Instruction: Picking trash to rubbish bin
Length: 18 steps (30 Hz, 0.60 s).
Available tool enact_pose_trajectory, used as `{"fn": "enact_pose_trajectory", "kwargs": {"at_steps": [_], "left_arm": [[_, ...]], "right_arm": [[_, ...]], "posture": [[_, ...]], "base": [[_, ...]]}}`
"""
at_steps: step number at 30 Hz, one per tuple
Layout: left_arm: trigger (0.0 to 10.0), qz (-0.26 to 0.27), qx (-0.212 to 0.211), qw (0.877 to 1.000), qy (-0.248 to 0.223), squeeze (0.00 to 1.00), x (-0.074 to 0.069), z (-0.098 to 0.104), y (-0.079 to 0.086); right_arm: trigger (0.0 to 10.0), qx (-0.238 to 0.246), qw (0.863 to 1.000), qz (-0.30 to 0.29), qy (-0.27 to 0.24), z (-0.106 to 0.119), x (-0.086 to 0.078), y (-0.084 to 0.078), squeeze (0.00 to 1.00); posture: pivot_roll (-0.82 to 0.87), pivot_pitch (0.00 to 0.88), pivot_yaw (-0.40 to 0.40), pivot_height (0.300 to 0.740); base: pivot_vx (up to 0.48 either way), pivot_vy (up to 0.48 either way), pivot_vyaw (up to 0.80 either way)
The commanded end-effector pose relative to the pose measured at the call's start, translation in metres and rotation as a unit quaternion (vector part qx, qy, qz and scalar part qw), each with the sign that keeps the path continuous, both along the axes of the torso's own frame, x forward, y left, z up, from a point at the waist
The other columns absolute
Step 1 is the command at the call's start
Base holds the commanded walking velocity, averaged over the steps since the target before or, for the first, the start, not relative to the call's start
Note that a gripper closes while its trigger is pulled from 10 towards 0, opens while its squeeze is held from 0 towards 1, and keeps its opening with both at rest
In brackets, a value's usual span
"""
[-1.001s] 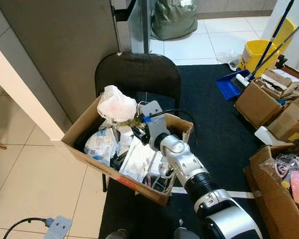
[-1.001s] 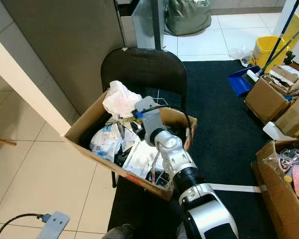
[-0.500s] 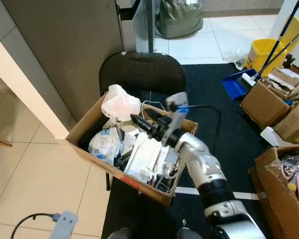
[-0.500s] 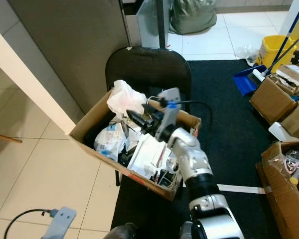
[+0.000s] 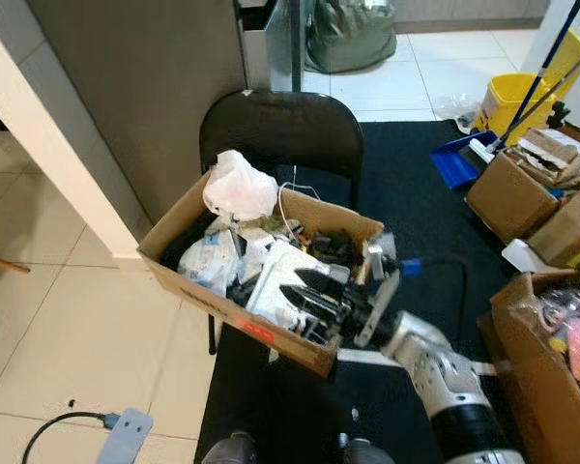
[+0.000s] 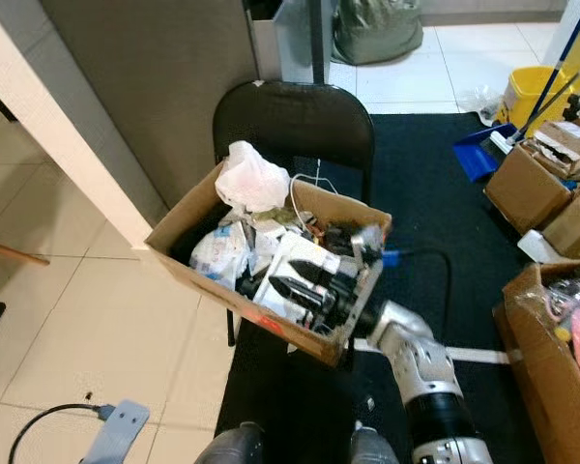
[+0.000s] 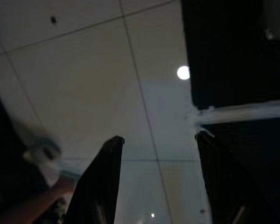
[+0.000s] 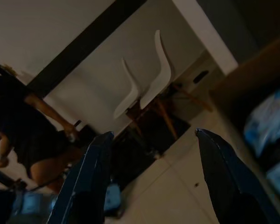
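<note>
Cardboard trash box point(image 5: 179, 275) on black chair point(image 5: 281, 138), labels unreadable, right gripper point(image 5: 304, 292) empty, fingers apart, above it

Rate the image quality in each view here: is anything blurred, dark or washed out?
Eye views: evenly lit and mostly sharp; the right gripper over the cardboard box is slightly smeared, as are the boxes at the right edge. Left wrist view: dim and soft, with the left gripper dark against pale floor tiles. Right wrist view: dark and tilted, the box corner blurred.
</note>
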State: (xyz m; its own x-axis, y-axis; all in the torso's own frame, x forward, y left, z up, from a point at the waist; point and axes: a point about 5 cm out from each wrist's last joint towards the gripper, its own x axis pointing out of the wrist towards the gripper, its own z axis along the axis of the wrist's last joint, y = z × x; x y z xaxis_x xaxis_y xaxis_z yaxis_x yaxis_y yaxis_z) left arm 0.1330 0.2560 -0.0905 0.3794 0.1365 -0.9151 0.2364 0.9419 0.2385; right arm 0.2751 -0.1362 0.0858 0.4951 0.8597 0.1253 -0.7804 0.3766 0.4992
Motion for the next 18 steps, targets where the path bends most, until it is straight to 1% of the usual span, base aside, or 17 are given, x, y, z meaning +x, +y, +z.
{"fn": "enact_pose_trajectory", "kwargs": {"at_steps": [1, 4, 5, 7, 8, 10, 11, 12, 13, 14, 15, 16, 17, 18], "left_arm": [[10.0, 0.002, 0.001, 1.000, 0.021, 0.00, -0.016, -0.004, 0.003], [10.0, 0.002, 0.002, 1.000, 0.024, 0.00, -0.021, -0.005, 0.004], [10.0, 0.002, 0.002, 1.000, 0.025, 0.00, -0.022, -0.005, 0.005], [10.0, 0.001, 0.001, 1.000, 0.026, 0.00, -0.024, -0.005, 0.005], [10.0, 0.001, 0.001, 1.000, 0.026, 0.00, -0.024, -0.006, 0.005], [10.0, 0.001, 0.000, 1.000, 0.026, 0.00, -0.024, -0.006, 0.005], [10.0, 0.001, -0.001, 1.000, 0.026, 0.00, -0.024, -0.006, 0.004], [10.0, 0.001, -0.001, 1.000, 0.026, 0.00, -0.024, -0.006, 0.004], [10.0, 0.001, -0.001, 1.000, 0.026, 0.00, -0.024, -0.006, 0.004], [10.0, 0.000, -0.002, 1.000, 0.025, 0.00, -0.022, -0.005, 0.004], [10.0, 0.000, -0.002, 1.000, 0.022, 0.00, -0.018, -0.004, 0.004], [10.0, 0.000, -0.002, 1.000, 0.022, 0.00, -0.018, -0.004, 0.004], [10.0, 0.001, -0.003, 1.000, 0.014, 0.00, -0.009, -0.002, 0.004], [10.0, 0.004, -0.002, 1.000, 0.011, 0.00, -0.005, 0.000, 0.004]], "right_arm": [[10.0, -0.031, 0.999, -0.002, 0.040, -0.019, -0.006, -0.007, 0.00], [10.0, -0.100, 0.991, -0.019, 0.084, -0.046, -0.014, -0.017, 0.00], [10.0, -0.135, 0.982, -0.045, 0.120, -0.064, -0.018, -0.024, 0.00], [10.0, -0.184, 0.964, -0.085, 0.170, -0.088, -0.026, -0.034, 0.00], [10.0, -0.196, 0.957, -0.101, 0.191, -0.096, -0.030, -0.037, 0.00], [10.0, -0.214, 0.936, -0.139, 0.243, -0.113, -0.042, -0.044, 0.00], [10.0, -0.220, 0.929, -0.150, 0.257, -0.118, -0.046, -0.046, 0.00], [10.0, -0.232, 0.915, -0.169, 0.283, -0.127, -0.054, -0.049, 0.00], [10.0, -0.232, 0.915, -0.169, 0.283, -0.127, -0.054, -0.049, 0.00], [10.0, -0.249, 0.902, -0.183, 0.301, -0.134, -0.061, -0.051, 0.00], [10.0, -0.270, 0.883, -0.200, 0.326, -0.144, -0.073, -0.053, 0.00], [10.0, -0.270, 0.883, -0.200, 0.326, -0.144, -0.073, -0.053, 0.00], [10.0, -0.310, 0.848, -0.230, 0.363, -0.159, -0.092, -0.058, 0.00], [10.0, -0.329, 0.832, -0.239, 0.377, -0.164, -0.099, -0.060, 0.00]], "posture": [[0.05, 0.128, 0.120, 0.740], [0.05, 0.131, 0.120, 0.740], [0.05, 0.131, 0.120, 0.740], [0.04, 0.131, 0.114, 0.740], [0.04, 0.131, 0.114, 0.740], [0.04, 0.131, 0.110, 0.740], [0.04, 0.131, 0.110, 0.740], [0.04, 0.131, 0.110, 0.740], [0.04, 0.131, 0.110, 0.740], [0.04, 0.131, 0.110, 0.740], [0.04, 0.131, 0.110, 0.740], [0.04, 0.131, 0.110, 0.740], [0.04, 0.131, 0.109, 0.740], [0.04, 0.131, 0.109, 0.740]], "base": [[-0.319, 0.000, 0.00], [-0.320, 0.000, 0.00], [-0.319, 0.000, 0.00], [-0.317, 0.000, 0.00], [-0.315, 0.000, 0.00], [-0.321, 0.000, 0.00], [-0.322, 0.000, 0.00], [-0.319, 0.000, 0.00], [-0.319, 0.000, 0.00], [-0.319, 0.000, 0.00], [-0.319, 0.000, 0.00], [-0.319, 0.000, 0.00], [0.000, 0.000, 0.00], [0.000, 0.000, 0.00]]}}
